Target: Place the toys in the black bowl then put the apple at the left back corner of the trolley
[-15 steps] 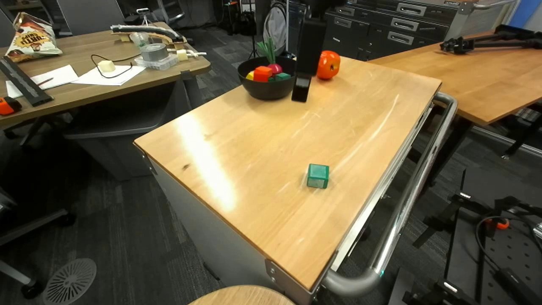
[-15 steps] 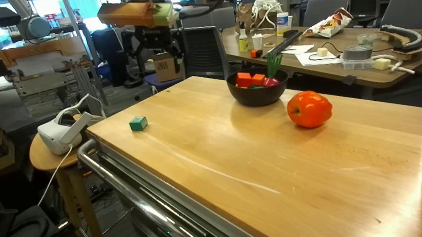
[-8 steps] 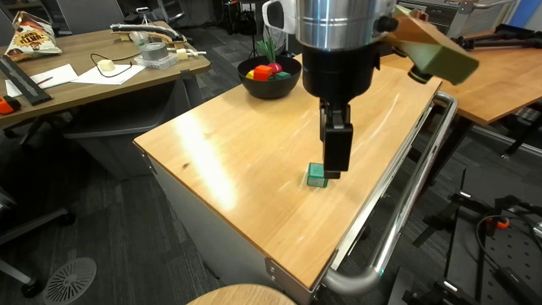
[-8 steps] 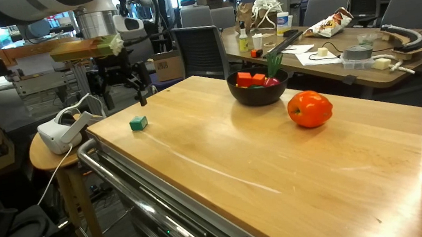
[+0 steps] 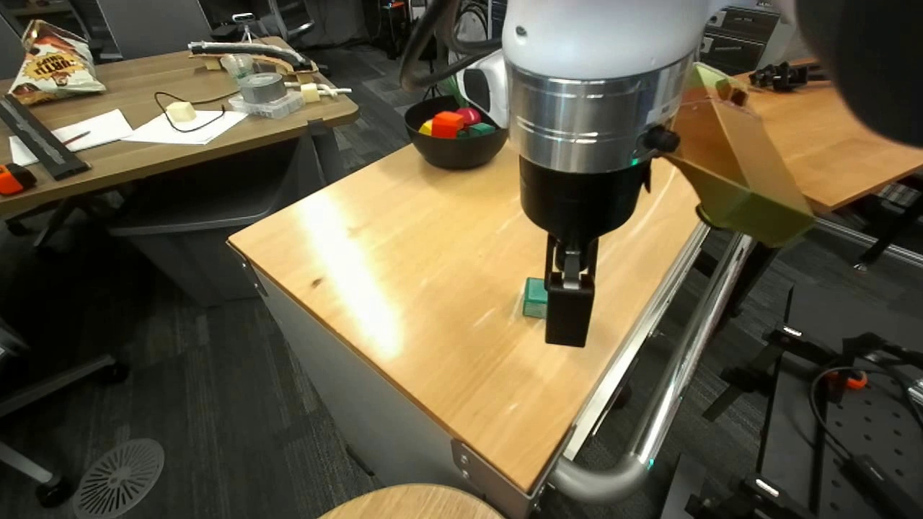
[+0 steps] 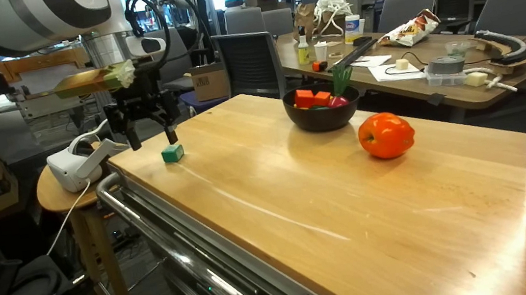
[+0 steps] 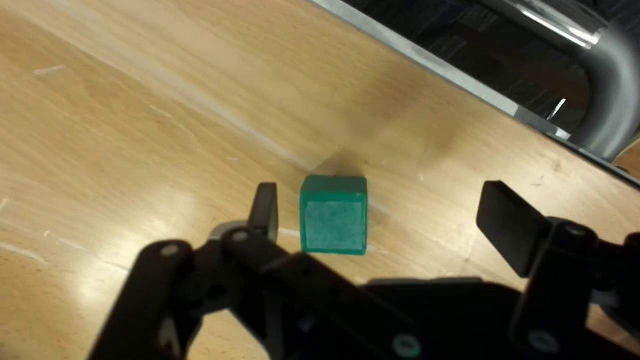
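Gripper (image 7: 387, 217) is spread wide, nothing held. Green block (image 7: 334, 220) is seen just below it, off-centre. Judged light, stiff, slightly slick, not fragile; best taken by opposite flat side faces, around mid-height.

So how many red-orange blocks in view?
2, both in the black bowl: in an exterior view, the left block and, just right of it, the other block. More may be hidden.
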Available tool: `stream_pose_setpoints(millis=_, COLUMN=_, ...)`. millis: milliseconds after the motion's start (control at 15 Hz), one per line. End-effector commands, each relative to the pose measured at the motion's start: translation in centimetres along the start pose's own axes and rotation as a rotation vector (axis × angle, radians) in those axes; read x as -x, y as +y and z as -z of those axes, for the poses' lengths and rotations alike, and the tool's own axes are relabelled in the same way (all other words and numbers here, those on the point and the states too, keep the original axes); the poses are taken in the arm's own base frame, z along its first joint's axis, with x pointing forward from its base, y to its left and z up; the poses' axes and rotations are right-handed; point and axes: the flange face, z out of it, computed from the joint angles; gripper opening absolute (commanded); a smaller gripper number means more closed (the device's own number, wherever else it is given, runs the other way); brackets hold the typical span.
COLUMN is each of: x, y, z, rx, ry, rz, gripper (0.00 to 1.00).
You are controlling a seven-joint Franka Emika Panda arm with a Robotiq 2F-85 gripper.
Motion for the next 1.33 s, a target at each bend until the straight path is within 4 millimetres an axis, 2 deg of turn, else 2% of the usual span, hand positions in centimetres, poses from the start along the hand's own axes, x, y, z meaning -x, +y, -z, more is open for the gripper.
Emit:
stream_pose_setpoints(millis=0, x=-0.6, y=0.3, z=-1.2, rx=0.030, ry=0.060, rz=-0.040, gripper=1.00)
stream_pose_setpoints(millis=67, x=-0.7, y=0.4, z=-1.6, rx=0.030, ry=0.059, rz=-0.042, gripper=1.00)
stream_pose_setpoints(millis=133, x=-0.9, y=0.5, z=-2.1, rx=0.023, ry=0.061, rz=-0.045, gripper=0.91)
stream_pose_setpoints(millis=200, x=-1.0, y=0.6, z=-2.4, rx=0.022, ry=0.064, rz=-0.050, gripper=0.74)
stream_pose_setpoints(millis=400, x=-1.3, y=0.8, z=-3.0, rx=0.006, ry=0.072, rz=-0.056, gripper=0.50)
stream_pose_setpoints(millis=667, x=-1.3, y=1.2, z=-2.3, rx=-0.003, ry=0.110, rz=-0.066, gripper=0.20)
stream_pose_setpoints(millis=800, x=-1.1, y=2.3, z=-1.5, rx=0.014, ry=0.126, rz=-0.075, gripper=0.15)
stream_pose_setpoints(millis=867, x=-1.0, y=3.4, z=-0.8, rx=0.043, ry=0.138, rz=-0.088, gripper=0.13)
stream_pose_setpoints(millis=1000, x=-0.5, y=6.5, z=1.8, rx=0.114, ry=0.211, rz=-0.131, gripper=0.13)
stream_pose_setpoints(millis=1267, x=0.4, y=15.4, z=8.4, rx=0.267, ry=0.317, rz=-0.192, gripper=0.13)
